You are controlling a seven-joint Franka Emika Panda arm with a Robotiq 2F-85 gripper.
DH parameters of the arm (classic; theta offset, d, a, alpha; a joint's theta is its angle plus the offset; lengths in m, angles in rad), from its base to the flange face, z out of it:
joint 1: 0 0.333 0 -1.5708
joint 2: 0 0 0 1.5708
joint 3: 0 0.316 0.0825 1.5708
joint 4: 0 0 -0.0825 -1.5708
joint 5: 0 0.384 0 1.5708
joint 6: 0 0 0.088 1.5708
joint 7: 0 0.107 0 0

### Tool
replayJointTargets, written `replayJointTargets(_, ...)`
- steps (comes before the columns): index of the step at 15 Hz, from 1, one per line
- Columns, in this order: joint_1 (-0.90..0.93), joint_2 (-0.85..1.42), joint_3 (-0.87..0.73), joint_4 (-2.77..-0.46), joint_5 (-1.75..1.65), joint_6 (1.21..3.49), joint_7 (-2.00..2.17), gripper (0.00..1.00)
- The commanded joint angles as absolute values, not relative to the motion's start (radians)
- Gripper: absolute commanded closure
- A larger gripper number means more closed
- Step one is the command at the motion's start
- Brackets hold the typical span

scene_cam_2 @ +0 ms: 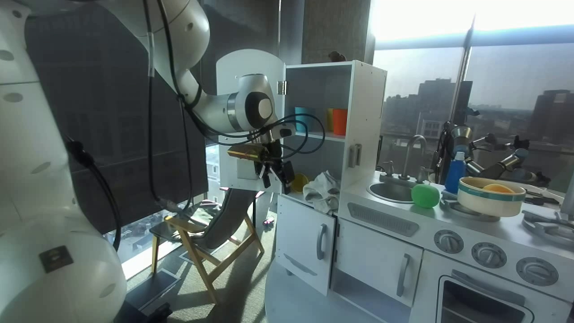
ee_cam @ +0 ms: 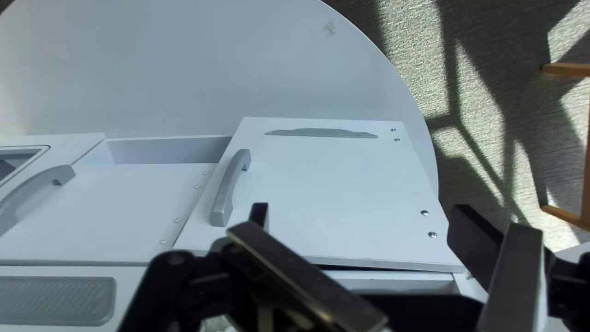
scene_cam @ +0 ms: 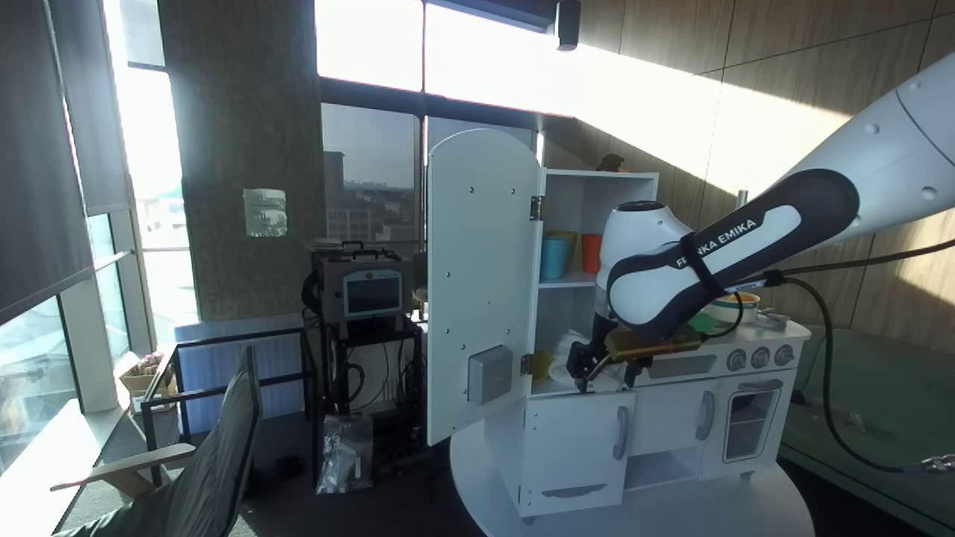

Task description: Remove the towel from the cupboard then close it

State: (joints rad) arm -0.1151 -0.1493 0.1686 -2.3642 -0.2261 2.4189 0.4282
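Observation:
The white cupboard (scene_cam: 597,176) (scene_cam_2: 365,112) stands with its tall door (scene_cam: 477,261) (scene_cam_2: 231,76) swung wide open. A white towel (scene_cam_2: 322,190) lies crumpled on its lowest open shelf, and its front part hangs over the shelf edge. In an exterior view the towel (scene_cam: 559,371) is partly hidden behind my gripper (scene_cam: 606,384). My gripper (scene_cam_2: 276,186) is open and empty, pointing down in front of the lowest shelf, apart from the towel. In the wrist view my gripper's fingers (ee_cam: 362,214) are wide apart above the lower cabinet door (ee_cam: 332,193); the towel is mostly out of view there.
A blue cup (scene_cam: 553,257) and an orange cup (scene_cam_2: 340,122) stand on the middle shelf. A yellow cup (scene_cam_2: 299,183) lies beside the towel. The stove unit (scene_cam_2: 381,224) adjoins, bearing a green object (scene_cam_2: 425,196) and a bowl (scene_cam_2: 489,206). A chair (scene_cam_2: 233,220) stands near the open door.

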Motion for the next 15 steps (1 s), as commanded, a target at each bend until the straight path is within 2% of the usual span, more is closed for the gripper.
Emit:
replayJointTargets(1,-0.072,-0.005,0.113,-2.233,-0.226,2.390,0.312,0.00)
replayJointTargets(3,-0.051,-0.047,0.100,-2.290,-0.221,2.407,0.337,0.00)
replayJointTargets(8,-0.034,0.007,0.084,-2.251,-0.203,2.396,0.278,0.00)
replayJointTargets(15,-0.055,0.050,0.002,-2.154,-0.345,2.402,0.362,0.00)
